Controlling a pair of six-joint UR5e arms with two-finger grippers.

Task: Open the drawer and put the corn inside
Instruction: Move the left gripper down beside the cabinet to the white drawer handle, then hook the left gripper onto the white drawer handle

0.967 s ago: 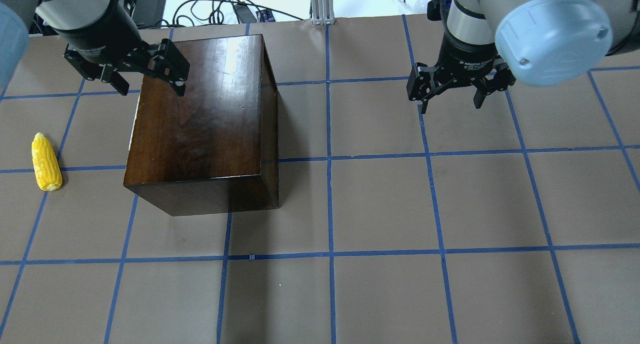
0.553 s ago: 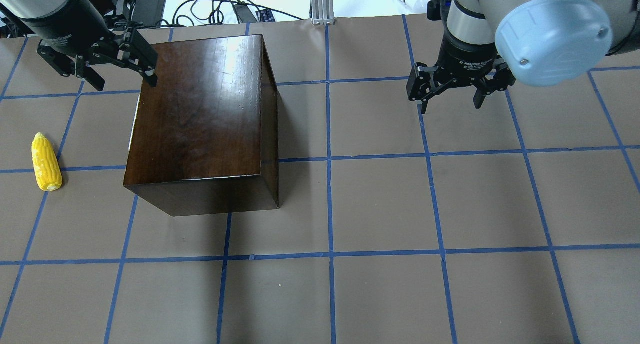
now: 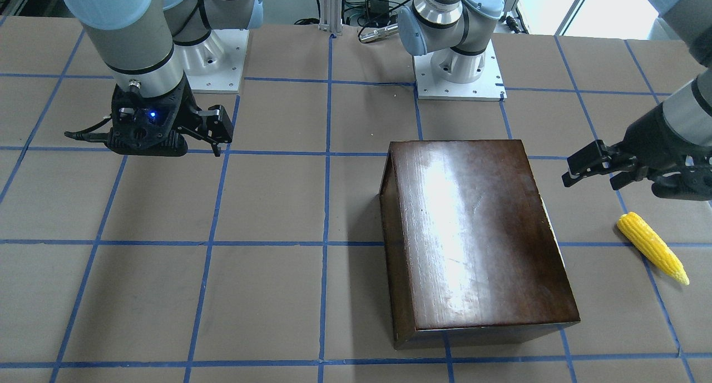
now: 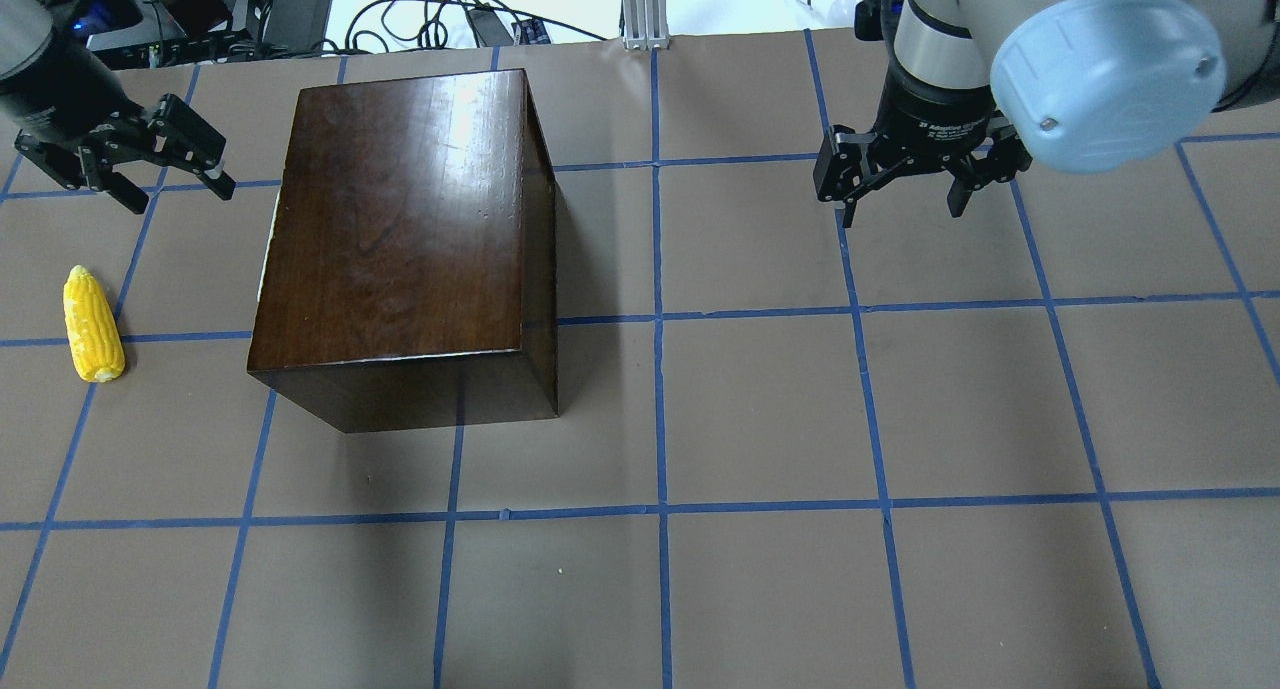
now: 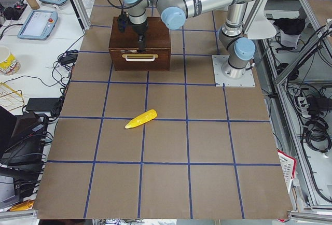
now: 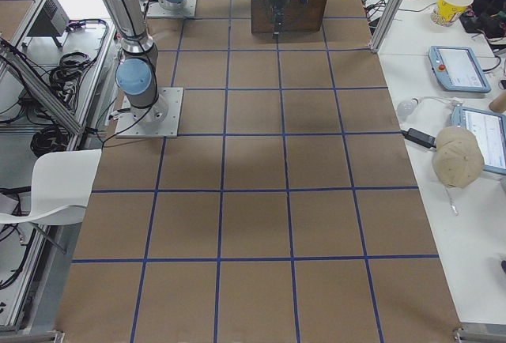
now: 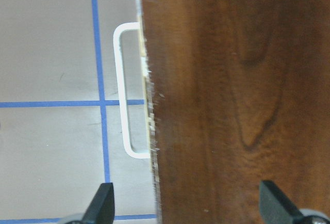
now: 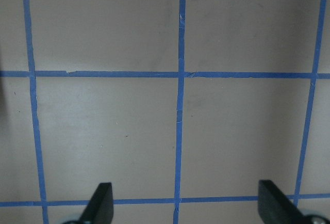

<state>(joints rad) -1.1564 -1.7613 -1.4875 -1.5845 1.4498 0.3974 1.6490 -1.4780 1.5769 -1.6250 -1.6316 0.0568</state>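
Note:
The glossy dark-brown wooden box (image 4: 400, 239) stands left of the table's middle. Its drawer is shut; the front panel with a white handle (image 5: 140, 57) faces the corn side, and the handle (image 7: 124, 90) shows in the left wrist view. The yellow corn (image 4: 93, 326) lies on the table left of the box, right of it in the front view (image 3: 652, 247). My left gripper (image 4: 178, 191) is open and empty, in the air left of the box's far corner, beyond the corn. My right gripper (image 4: 900, 209) is open and empty over bare table at the far right.
The brown table has a grid of blue tape lines (image 4: 660, 319). Cables and an aluminium post (image 4: 645, 9) lie beyond its far edge. The arm bases (image 3: 456, 71) stand at the robot's side of the table.
My left gripper has moved left, from over the box's far left corner to beside the box, still open. The right arm, box and corn have not moved.

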